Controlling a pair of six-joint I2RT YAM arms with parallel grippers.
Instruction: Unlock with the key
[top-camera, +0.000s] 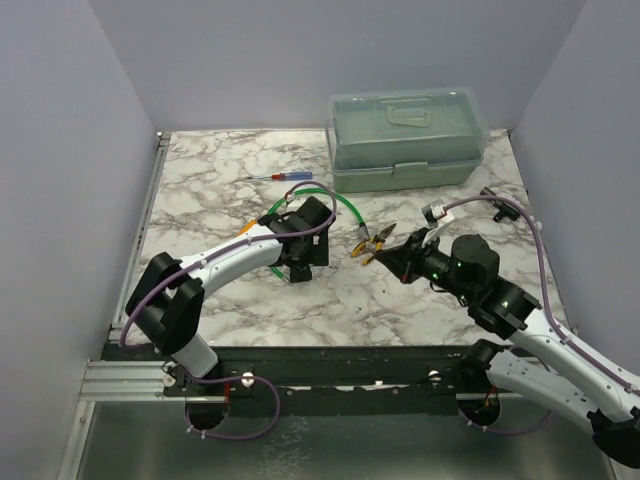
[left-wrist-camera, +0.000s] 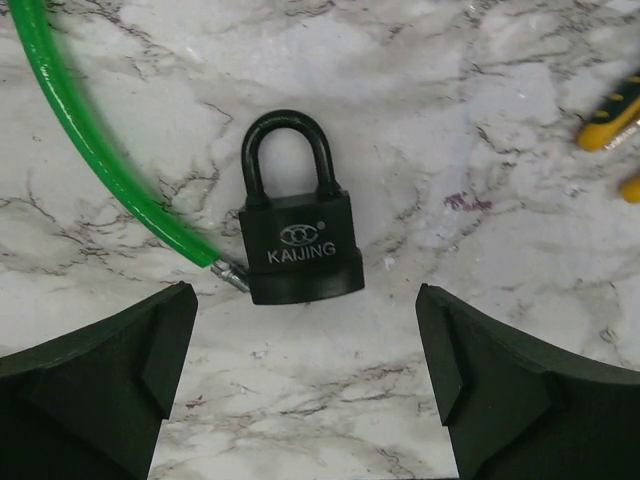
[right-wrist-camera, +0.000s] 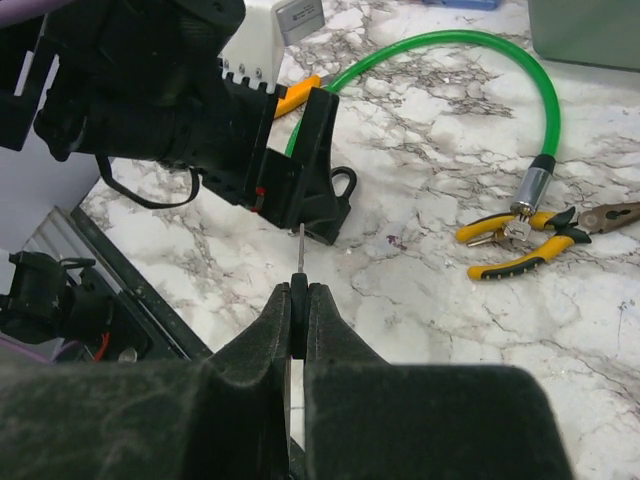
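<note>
Key (right-wrist-camera: 301, 250) is pinched in the right pincer (right-wrist-camera: 298, 292), blade sticking forward; the left pincer (left-wrist-camera: 305, 308) stands spread around the padlock (left-wrist-camera: 298, 245).

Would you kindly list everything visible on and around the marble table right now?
black KAIJING padlock: one, black, lying flat between the left gripper's fingers, shackle closed
green cable with metal ends: one, green, curving from the padlock to the pliers
tiny key: one, dark head and silver blade, pinched in the right gripper
yellow-handled pliers: one, yellow and black, table centre
red-and-blue-handled screwdriver: one, left of the toolbox
translucent green plastic toolbox: one, far right, lid closed
white marble table: one, grey-veined, under everything
left gripper: one, black, open above the padlock
right gripper: one, black, shut on the key
</note>
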